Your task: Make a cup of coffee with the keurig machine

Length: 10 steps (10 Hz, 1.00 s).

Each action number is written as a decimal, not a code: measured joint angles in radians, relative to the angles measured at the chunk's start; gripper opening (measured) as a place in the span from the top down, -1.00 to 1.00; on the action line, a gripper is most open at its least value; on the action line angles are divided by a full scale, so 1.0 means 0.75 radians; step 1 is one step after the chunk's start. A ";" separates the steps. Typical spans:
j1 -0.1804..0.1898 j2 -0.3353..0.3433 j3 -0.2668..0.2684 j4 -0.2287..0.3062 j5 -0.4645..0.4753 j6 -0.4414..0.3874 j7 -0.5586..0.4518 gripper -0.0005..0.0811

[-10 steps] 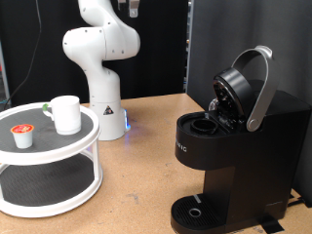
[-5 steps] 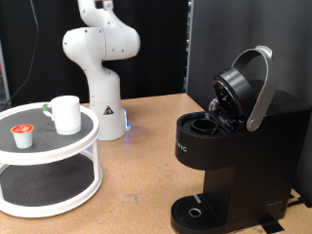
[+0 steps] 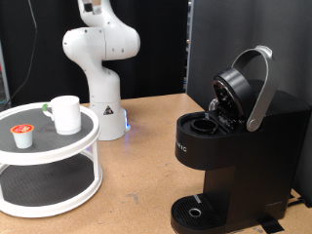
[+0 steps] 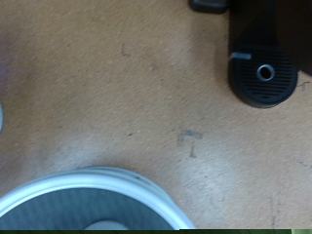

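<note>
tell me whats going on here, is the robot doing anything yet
Nothing is being handled at this moment. The arm's jaws are open and empty, so no grasp shows in either view. The keurig machine stands at the exterior view's right with its lid raised and the pod chamber exposed, and nothing sits on its round drip base. The cup and a small pod with a red-orange top rest on the top shelf of a white two-tier stand at the left.

You are looking at a plain white cup point(image 3: 66, 113) showing a green mark on its handle, a black keurig machine point(image 3: 234, 156) wearing silver-grey trim, a white red-topped pod point(image 3: 21, 136), and a tan desk point(image 3: 146, 166).
</note>
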 joint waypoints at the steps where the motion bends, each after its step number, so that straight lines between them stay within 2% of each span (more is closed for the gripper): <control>1: -0.001 0.002 -0.027 0.004 -0.028 -0.043 -0.035 -0.98; 3: -0.007 0.009 -0.081 0.020 -0.119 -0.141 -0.111 -0.98; 4: -0.010 0.021 -0.098 0.033 -0.204 -0.197 -0.165 -0.98; 5: -0.012 0.040 -0.113 0.044 -0.256 -0.214 -0.193 -0.98; 8: -0.012 0.056 -0.125 0.046 -0.271 -0.202 -0.223 -0.98; 10: -0.013 0.042 -0.169 0.035 -0.318 -0.159 -0.309 -0.98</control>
